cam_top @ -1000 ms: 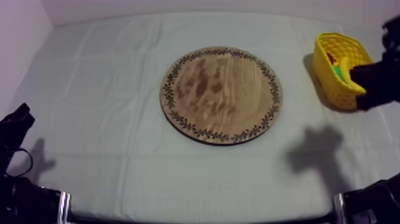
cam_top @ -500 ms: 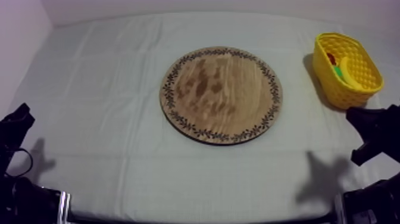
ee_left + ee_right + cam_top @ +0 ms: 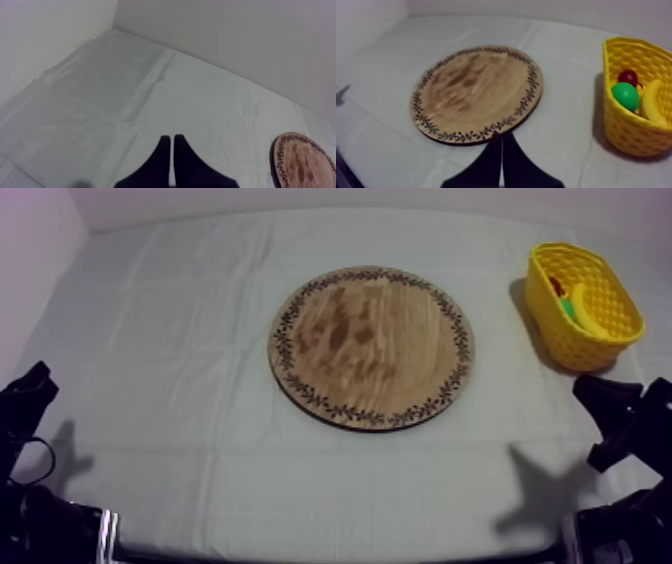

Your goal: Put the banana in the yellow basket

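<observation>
By my reading you are at the close of this job. The wooden board [image 3: 370, 348] lies bare in the middle of the bench [image 3: 180, 338]. The yellow basket [image 3: 560, 338] stands well apart from it toward the far right. Your right gripper [image 3: 502, 136] sits low at the right side of the bench, on the near side of the basket and not touching it, with its fingers pressed together on nothing. Your left gripper [image 3: 172, 137] sits low at the left side, its fingers likewise closed and empty, pointing across bare cloth with the board's rim off beyond them. The banana [image 3: 652, 102] lies inside the basket against its wall, just beside a round green fruit [image 3: 625, 96], and a small red fruit [image 3: 628, 77] is tucked behind that one. With nothing on the board to pick up, I judge the placing step done. The next move asks little of you: settle both arms at rest and perhaps check that the banana sits fully below the basket's rim. As for the room, pale plain walls [image 3: 225, 30] meet the bench along its far and left edges. The grey-white cloth [image 3: 300, 478] covers the whole top and is marked by faint fold creases [image 3: 145, 95]. Soft shadows [image 3: 545, 483] of the arms fall on it near both low corners.
</observation>
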Tool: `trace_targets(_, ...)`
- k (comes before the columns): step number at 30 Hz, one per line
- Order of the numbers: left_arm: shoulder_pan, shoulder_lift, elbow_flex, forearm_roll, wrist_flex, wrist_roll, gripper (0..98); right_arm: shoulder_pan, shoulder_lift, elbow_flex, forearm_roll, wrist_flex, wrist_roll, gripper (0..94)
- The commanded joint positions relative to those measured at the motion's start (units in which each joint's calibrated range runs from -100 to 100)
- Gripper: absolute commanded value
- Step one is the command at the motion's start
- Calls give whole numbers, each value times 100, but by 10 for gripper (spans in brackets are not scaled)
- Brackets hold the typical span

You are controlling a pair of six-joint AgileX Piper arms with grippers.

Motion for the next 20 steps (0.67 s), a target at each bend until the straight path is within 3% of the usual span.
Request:
trace_targets(1,1,0,-1,-1,-1,0,1,-44,-2,61,121,20,447,7)
trace_targets(4,1,0,-1,-1,-1,-2,1,-118,-7,85,397,289,59,8)
trace_targets(7,1,0,-1,-1,-1,0,1,-171,-9,189,695,63,-116,6)
trace_targets(14,1,0,-1,-1,-1,-4,1,-307,-9,290,887,-125,581,5)
trace_targets(20,1,0,-1,-1,-1,-4,1,-321,-9,358,900,-166,685,5)
